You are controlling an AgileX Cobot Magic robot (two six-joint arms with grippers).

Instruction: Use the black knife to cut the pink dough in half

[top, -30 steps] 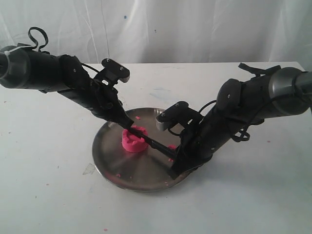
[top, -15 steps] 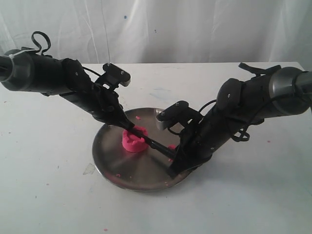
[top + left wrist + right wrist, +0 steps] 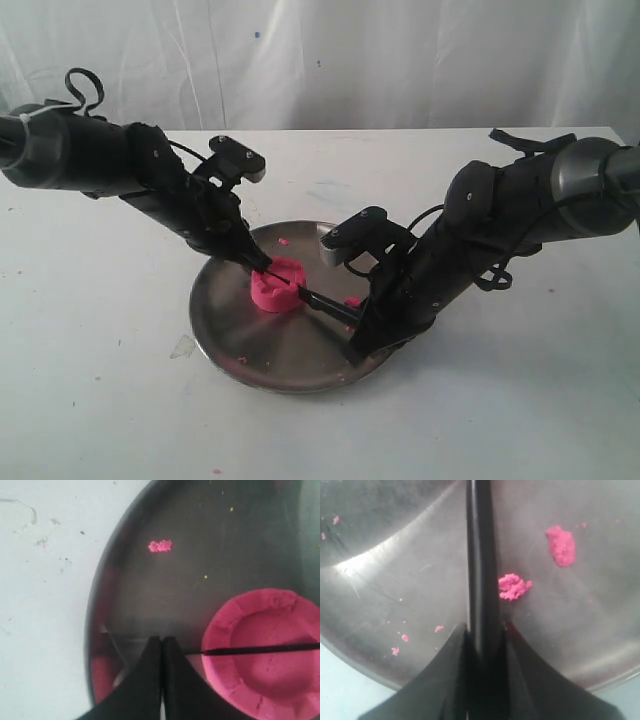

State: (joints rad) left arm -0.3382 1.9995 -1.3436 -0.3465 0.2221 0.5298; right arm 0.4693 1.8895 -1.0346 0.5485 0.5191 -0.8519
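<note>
Scene: a round steel plate [image 3: 225, 335] lies on a white table [image 3: 100, 400], centre of the exterior view.
Pink dough [image 3: 276, 286]: one puck with a raised, notched rim, sitting on the plate, left of the plate's centre in the exterior view; in the left wrist view [image 3: 265, 652] it fills the lower right of the frame.
Black knife [image 3: 318, 299]: the blade runs from the right gripper up and left onto the top of the dough. In the left wrist view the thin blade [image 3: 260, 650] lies across the dough's sunken top, about level in the frame, its tip just past the dough's left rim.
Right gripper [image 3: 362, 322]: lower right part of the plate in the exterior view; jaws pinching the knife handle [image 3: 481, 580], which runs straight up the middle of the right wrist view between the two fingers [image 3: 447, 675].
Left gripper [image 3: 262, 266]: tip at the upper left edge of the dough in the exterior view; in the left wrist view the two fingers [image 3: 147, 680] are pressed together with nothing between them, just left of the dough.
Pink crumbs [image 3: 514, 586]: scattered on the plate, beside the knife handle in the right wrist view, with a smaller cluster [image 3: 160, 546] in the upper middle of the left wrist view.
</note>
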